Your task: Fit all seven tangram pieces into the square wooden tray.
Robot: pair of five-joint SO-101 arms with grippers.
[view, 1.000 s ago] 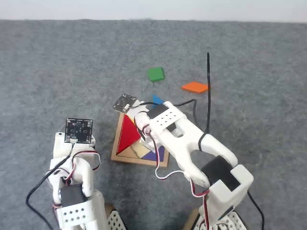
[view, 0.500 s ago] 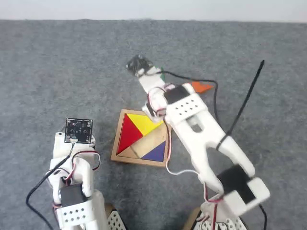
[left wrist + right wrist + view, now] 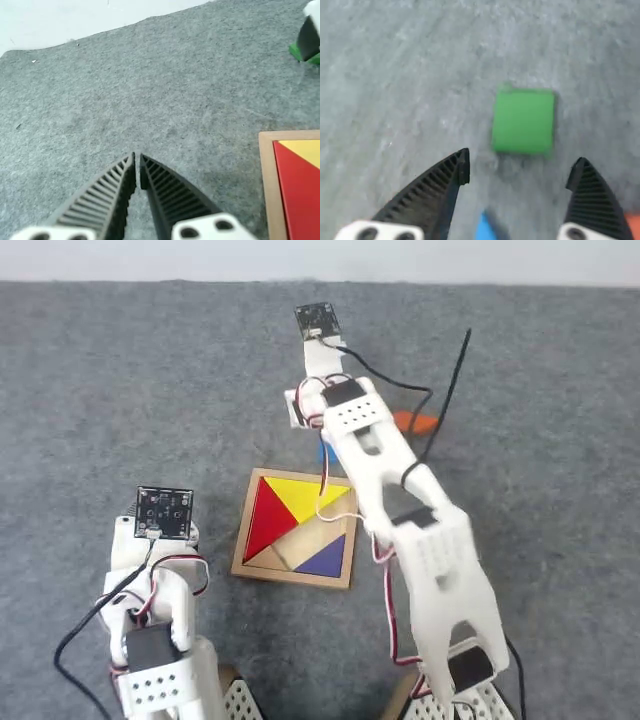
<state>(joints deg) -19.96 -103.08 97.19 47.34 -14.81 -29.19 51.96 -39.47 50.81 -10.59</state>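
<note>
Your table (image 3: pixel 90 360) is covered with grey felt (image 3: pixel 560 490), fibrous and faintly mottled, which takes up nearly the whole high view. Along the top edge of that frame runs a narrow pale strip (image 3: pixel 320 260) beyond the felt's far border; you cannot tell whether it is wall or bare surface. In the left wrist view a pale surface (image 3: pixel 55 20) meets the felt along a slanting edge. The light is soft and even, with faint shadows.

The grey felt surface (image 3: pixel 120 390) carries the wooden tray (image 3: pixel 290 577), a green square (image 3: pixel 524 120), an orange piece (image 3: pixel 418 423) and a blue piece (image 3: pixel 487 230).
</note>
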